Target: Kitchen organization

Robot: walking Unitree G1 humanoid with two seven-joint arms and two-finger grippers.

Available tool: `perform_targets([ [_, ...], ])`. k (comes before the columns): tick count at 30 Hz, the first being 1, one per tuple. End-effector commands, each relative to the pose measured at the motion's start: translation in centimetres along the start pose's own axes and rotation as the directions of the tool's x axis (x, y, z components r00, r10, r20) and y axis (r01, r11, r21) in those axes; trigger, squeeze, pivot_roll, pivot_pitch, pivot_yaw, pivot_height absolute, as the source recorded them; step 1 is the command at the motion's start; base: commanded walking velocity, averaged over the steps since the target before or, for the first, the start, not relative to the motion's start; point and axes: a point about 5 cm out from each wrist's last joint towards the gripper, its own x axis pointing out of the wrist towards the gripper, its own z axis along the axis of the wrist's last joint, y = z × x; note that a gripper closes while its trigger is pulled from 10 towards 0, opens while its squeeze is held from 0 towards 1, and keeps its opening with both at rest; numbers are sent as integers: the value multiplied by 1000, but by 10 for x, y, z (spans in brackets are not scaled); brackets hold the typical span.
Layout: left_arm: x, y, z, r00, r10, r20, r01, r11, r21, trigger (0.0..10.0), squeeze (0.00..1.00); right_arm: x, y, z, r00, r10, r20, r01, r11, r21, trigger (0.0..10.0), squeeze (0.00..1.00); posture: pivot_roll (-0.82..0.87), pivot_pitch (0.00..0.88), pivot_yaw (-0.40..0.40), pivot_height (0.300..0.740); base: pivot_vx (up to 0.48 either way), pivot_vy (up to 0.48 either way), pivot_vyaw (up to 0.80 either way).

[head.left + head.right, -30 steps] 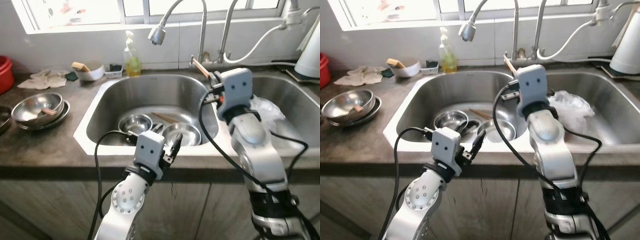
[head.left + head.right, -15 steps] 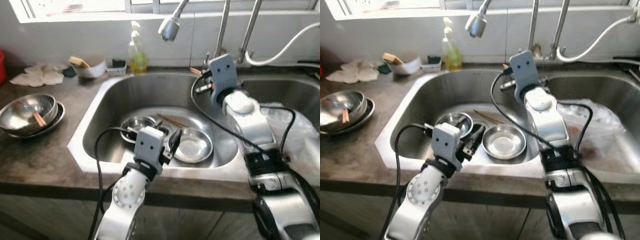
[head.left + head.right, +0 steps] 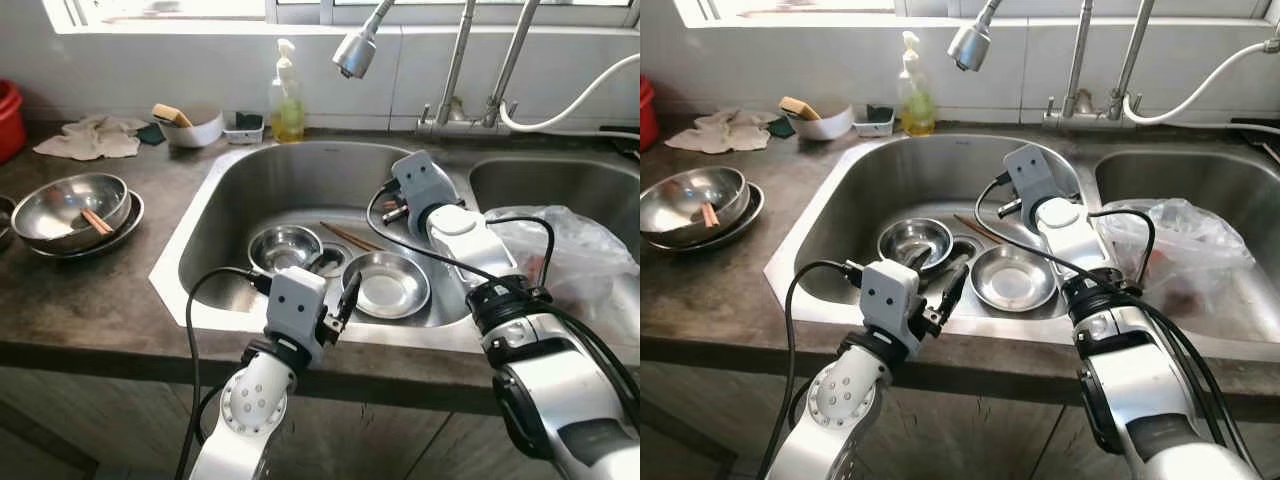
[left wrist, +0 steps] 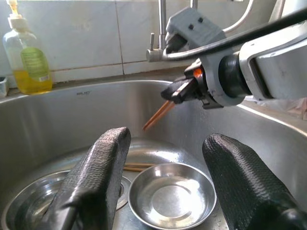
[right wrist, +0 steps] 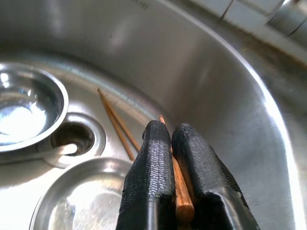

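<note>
My right gripper (image 5: 170, 136) is shut on a pair of brown chopsticks (image 5: 178, 191) and hangs at about rim height over the left sink basin (image 3: 300, 180), near its right wall. In the left wrist view the held chopsticks (image 4: 158, 115) slant down from it. On the basin floor lie two more chopsticks (image 3: 345, 236), a small steel bowl (image 3: 285, 247) and a shallow steel dish (image 3: 387, 284). My left gripper (image 4: 168, 141) stands open over the sink's front rim, facing the dish, with nothing between its fingers.
Stacked steel bowls (image 3: 70, 205) holding chopsticks (image 3: 97, 221) sit on the left counter. A soap bottle (image 3: 287, 80), a white bowl with a sponge (image 3: 190, 125) and a cloth (image 3: 90, 138) line the back. The spray tap (image 3: 353, 52) hangs overhead. A plastic bag (image 3: 570, 260) fills the right basin.
The camera has shifted. My right gripper has come down from above the rim by the taps to about rim height over the basin, still holding the chopsticks. The left gripper has stayed at the front rim.
</note>
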Motion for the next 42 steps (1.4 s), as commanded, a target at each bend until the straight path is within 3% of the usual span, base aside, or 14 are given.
perform_targets([
  [1, -3, 1, 2, 1000, 3, 1, -3, 1000, 10, 10000, 0, 2, 5, 3, 1000, 25, 9, -25, 999, -20, 10000, 0, 91, 142, -6, 740, 0, 0, 0],
  [2, -4, 1, 2, 1000, 4, -1, -4, 1000, 11, 10000, 0, 2, 5, 2, 1000, 30, 6, -30, 999, -15, 10000, 1000, 93, 141, -9, 740, 0, 0, 0],
  [12, -3, 0, 1, 1000, -1, -5, 1, 1000, 11, 10000, 0, 0, 1, 7, 998, 7, 60, -7, 1000, 7, 10000, 1000, 91, 115, -6, 740, 0, 0, 0],
  [13, -3, 0, 1, 1000, -2, -4, 2, 1000, 12, 10000, 0, -2, 1, 9, 997, 2, 75, -2, 1000, 3, 10000, 349, 89, 111, -5, 740, 0, 0, 0],
  [14, -2, 0, 1, 1000, -2, -4, 2, 1000, 13, 10000, 0, -3, 1, 9, 996, 0, 84, 0, 1000, 0, 10000, 349, 87, 109, -4, 740, 0, 0, 0],
  [15, -2, 0, 0, 1000, -2, -3, 2, 1000, 13, 10000, 0, -4, 1, 12, 994, -6, 110, 5, 1000, 8, 10000, 0, 86, 103, -3, 740, 0, 0, 0],
  [20, 0, 1, 0, 1000, 0, 2, 0, 1000, 18, 10000, 0, -21, -6, 29, 956, -77, 282, 49, 993, 104, 10000, 0, 80, 78, -4, 740, 0, 0, 0],
  [22, 1, 2, -1, 1000, 5, 3, -5, 1000, 20, 10000, 0, -42, -9, 40, 907, -135, 400, 62, 980, 189, 10000, 0, 76, 69, -6, 740, 0, 0, 0],
  [26, 1, 3, -2, 1000, 4, 4, -4, 1000, 21, 10000, 0, -60, -12, 41, 868, -177, 464, 73, 970, 233, 10000, 0, 74, 62, -7, 740, 0, 0, 0],
  [28, 3, 4, -2, 1000, 3, 10, -4, 1000, 27, 10000, 0, -83, -12, 37, 827, -208, 522, 83, 964, 254, 10000, 0, 68, 56, -4, 740, 0, 0, 0],
  [33, 2, 8, -2, 1000, 19, 14, -19, 999, 26, 10000, 0, -99, -5, 21, 830, -229, 508, 76, 950, 304, 10000, 0, 57, 52, -2, 740, 0, 0, 0],
  [39, -6, 8, -4, 1000, 25, 6, -25, 999, 24, 10000, 0, -134, 30, -25, 870, -209, 446, 27, 925, 379, 10000, 0, 65, 49, -5, 740, 0, 0, 0],
  [42, -8, 9, -4, 999, 30, 10, -31, 999, 14, 10000, 0, -144, 38, -34, 882, -204, 424, 24, 919, 393, 10000, 0, 63, 46, -6, 740, 0, 0, 0],
])
